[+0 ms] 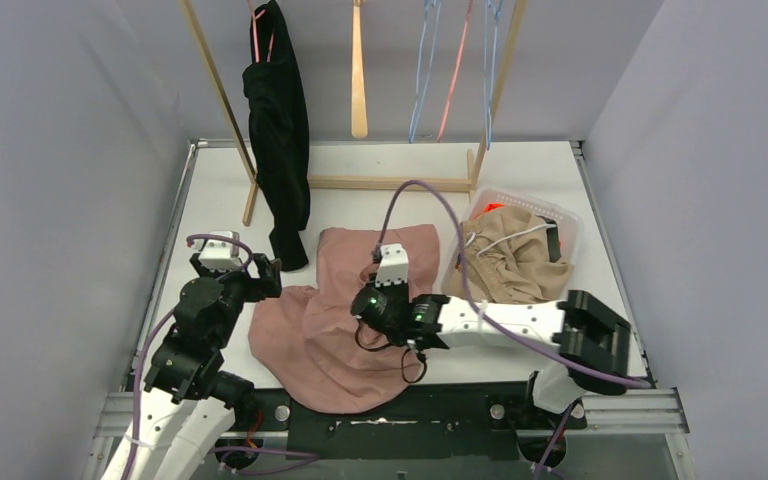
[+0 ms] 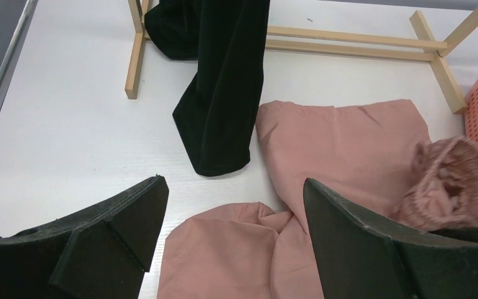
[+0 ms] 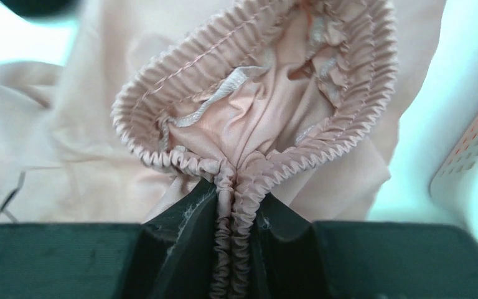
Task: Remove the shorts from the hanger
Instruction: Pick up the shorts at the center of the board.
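The dusty pink shorts (image 1: pixel 340 320) lie crumpled on the white table between the arms. They also show in the left wrist view (image 2: pixel 348 149). My right gripper (image 1: pixel 370 305) is shut on their gathered waistband (image 3: pixel 255 112), pinched between the two fingers (image 3: pixel 233 212). My left gripper (image 1: pixel 265 278) is open and empty, just left of the pink shorts, with its fingers apart over one pink leg (image 2: pixel 233 193). Very dark shorts (image 1: pixel 278 130) hang from a pink hanger (image 1: pixel 260 40) on the wooden rack, with their hem reaching the table (image 2: pixel 224 81).
A white basket (image 1: pixel 570 225) at the right holds beige shorts (image 1: pixel 515 265) and a bit of orange cloth (image 1: pixel 493 209). The wooden rack (image 1: pixel 390 183) at the back carries a bare wooden hanger (image 1: pixel 359 80) and bare wire hangers (image 1: pixel 430 70). Grey walls close both sides.
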You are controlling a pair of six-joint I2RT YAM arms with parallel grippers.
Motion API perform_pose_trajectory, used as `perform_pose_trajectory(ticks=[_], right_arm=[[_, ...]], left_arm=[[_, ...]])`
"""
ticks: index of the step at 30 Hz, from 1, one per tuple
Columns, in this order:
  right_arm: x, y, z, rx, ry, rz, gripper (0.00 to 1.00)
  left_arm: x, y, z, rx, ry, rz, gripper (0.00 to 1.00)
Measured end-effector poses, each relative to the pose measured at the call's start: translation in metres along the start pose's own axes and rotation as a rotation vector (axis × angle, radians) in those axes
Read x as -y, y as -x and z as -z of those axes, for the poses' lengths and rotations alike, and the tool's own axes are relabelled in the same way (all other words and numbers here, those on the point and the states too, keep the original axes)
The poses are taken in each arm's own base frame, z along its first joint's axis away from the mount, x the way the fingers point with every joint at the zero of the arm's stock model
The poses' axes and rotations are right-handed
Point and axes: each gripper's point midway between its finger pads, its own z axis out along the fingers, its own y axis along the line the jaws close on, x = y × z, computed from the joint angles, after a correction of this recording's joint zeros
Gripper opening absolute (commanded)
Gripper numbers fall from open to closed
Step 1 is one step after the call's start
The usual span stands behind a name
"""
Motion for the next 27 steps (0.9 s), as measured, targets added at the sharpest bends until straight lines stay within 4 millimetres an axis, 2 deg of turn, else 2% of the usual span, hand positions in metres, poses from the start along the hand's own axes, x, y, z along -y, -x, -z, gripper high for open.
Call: perform_pose_trajectory(ticks=[6,10,14,17,24,27], right_arm=[[-0.001,0.064,0.051,0.168,0.175,-0.122,0.00],[0.004,0.092,0.076,0.251,0.248,-0.174,0.00],[0.020,0.109,0.100,0.321,0.299,-0.201,0.00],[0.034,0.130,0.122,0.389,0.330,-0.228,0.00],[0.084,0.173,0.168,0.545,0.289,-0.295,0.00],[0.099,0.191,0.184,0.589,0.256,-0.296,0.00]], left_arm=[[-0.002,-0.003,-0.004,0.011,0.010,0.004,0.80],[-0.004,-0.001,-0.005,0.022,0.026,0.016,0.80],[-0.004,0.001,-0.005,0.030,0.030,0.025,0.80],[-0.005,0.001,-0.005,0.031,0.033,0.026,0.80],[-0.006,0.000,-0.006,0.031,0.040,0.025,0.80],[-0.007,-0.001,-0.006,0.031,0.042,0.025,0.80]])
